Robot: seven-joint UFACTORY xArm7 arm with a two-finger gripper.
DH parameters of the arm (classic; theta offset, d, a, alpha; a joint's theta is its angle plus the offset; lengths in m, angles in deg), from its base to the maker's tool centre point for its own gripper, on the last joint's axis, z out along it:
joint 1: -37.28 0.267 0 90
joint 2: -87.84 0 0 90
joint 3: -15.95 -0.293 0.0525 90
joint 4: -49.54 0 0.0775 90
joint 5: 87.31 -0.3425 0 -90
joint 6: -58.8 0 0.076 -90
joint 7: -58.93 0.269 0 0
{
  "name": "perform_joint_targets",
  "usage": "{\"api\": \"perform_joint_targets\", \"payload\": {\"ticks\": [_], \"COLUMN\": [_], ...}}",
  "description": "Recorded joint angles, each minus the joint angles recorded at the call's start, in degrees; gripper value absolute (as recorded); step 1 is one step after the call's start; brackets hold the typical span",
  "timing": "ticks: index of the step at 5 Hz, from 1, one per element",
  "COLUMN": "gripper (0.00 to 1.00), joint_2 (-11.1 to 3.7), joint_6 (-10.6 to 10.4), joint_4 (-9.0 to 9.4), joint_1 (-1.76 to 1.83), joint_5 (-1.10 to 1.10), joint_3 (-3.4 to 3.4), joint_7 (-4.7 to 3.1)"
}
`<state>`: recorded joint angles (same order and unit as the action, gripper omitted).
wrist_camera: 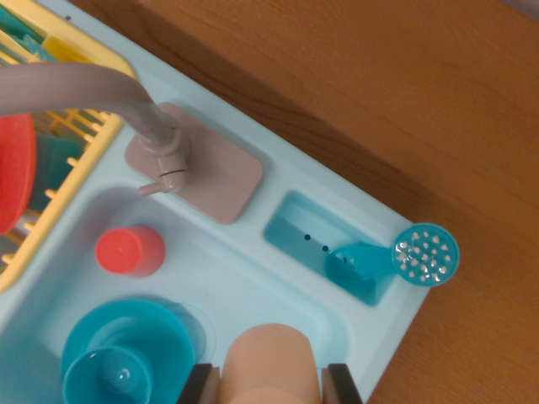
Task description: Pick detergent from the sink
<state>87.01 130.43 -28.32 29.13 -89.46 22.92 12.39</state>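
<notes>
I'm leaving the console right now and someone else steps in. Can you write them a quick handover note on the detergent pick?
Gripper: fingers sit either side of the peach detergent bottle at the wrist view's bottom edge, clamped on it.
Bottle is held up above the sink basin, seen beside the blue bowl; the red cup stands further in, near the faucet.
Done: approach, alignment, grasp and lift.
Left: move bottle to its place, set it down.
</notes>
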Motion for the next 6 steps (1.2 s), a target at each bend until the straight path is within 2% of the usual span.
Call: {"api": "perform_joint_targets", "payload": {"ticks": [1, 2, 3, 6], "gripper": [1.0, 1.0, 1.0, 1.0], "joint_2": [0.52, 0.52, 0.93, 1.2], "joint_6": [1.6, 1.6, 2.9, 3.7], "joint_4": [-1.09, -1.09, -1.94, -2.51], "joint_1": [0.01, 0.01, 0.02, 0.02], "joint_5": [0.14, 0.14, 0.25, 0.33], "joint_3": [0.02, 0.02, 0.03, 0.04], "joint_7": [0.14, 0.14, 0.24, 0.31]}}
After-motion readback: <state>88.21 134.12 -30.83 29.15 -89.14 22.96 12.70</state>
